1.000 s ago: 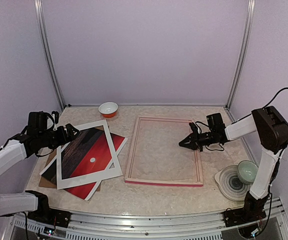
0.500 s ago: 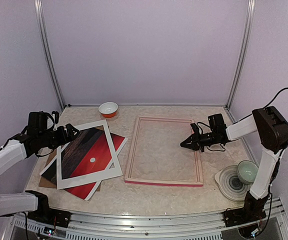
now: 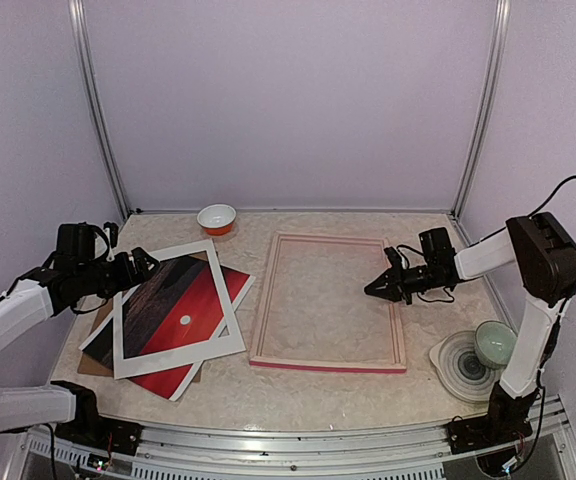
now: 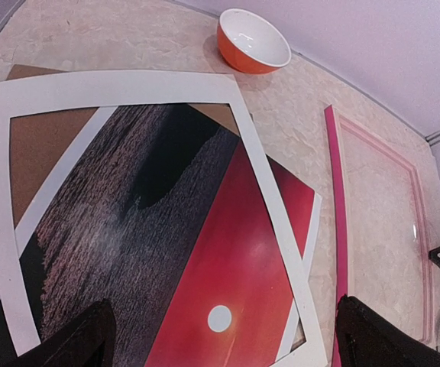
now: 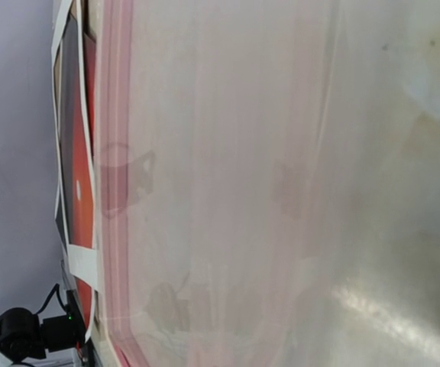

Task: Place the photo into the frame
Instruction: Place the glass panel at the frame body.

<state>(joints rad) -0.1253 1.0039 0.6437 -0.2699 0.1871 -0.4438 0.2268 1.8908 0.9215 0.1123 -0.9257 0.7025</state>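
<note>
**A:** What is the left claw (image 3: 145, 264) doing?

**B:** It hangs over the far left corner of the pile with its fingers (image 4: 90, 340) spread wide, gripping nothing.

**A:** And the pile itself?

**B:** The photo (image 3: 183, 300) lies flat on the left of the worktop (image 3: 308, 395), on a brown backing board (image 3: 87, 360). A white mat (image 3: 120, 340) rests askew on top, so the red sky and white sun show through its opening. The photo is outside the frame. An orange bowl (image 3: 217, 218) sits behind the pile, apart from it.

**A:** Where is the frame (image 3: 328, 366)?

**B:** It lies flat mid-worktop, just beside the pile's right corner.

**A:** The right claw (image 3: 371, 290)?

**B:** It is low over the frame's right rail, with its fingers drawn together to a point and nothing visible between them. I cannot tell whether it touches the rail.

**A:** Further right?

**B:** A pale green bowl (image 3: 494, 342) sits on a ringed grey plate (image 3: 456, 365).
</note>
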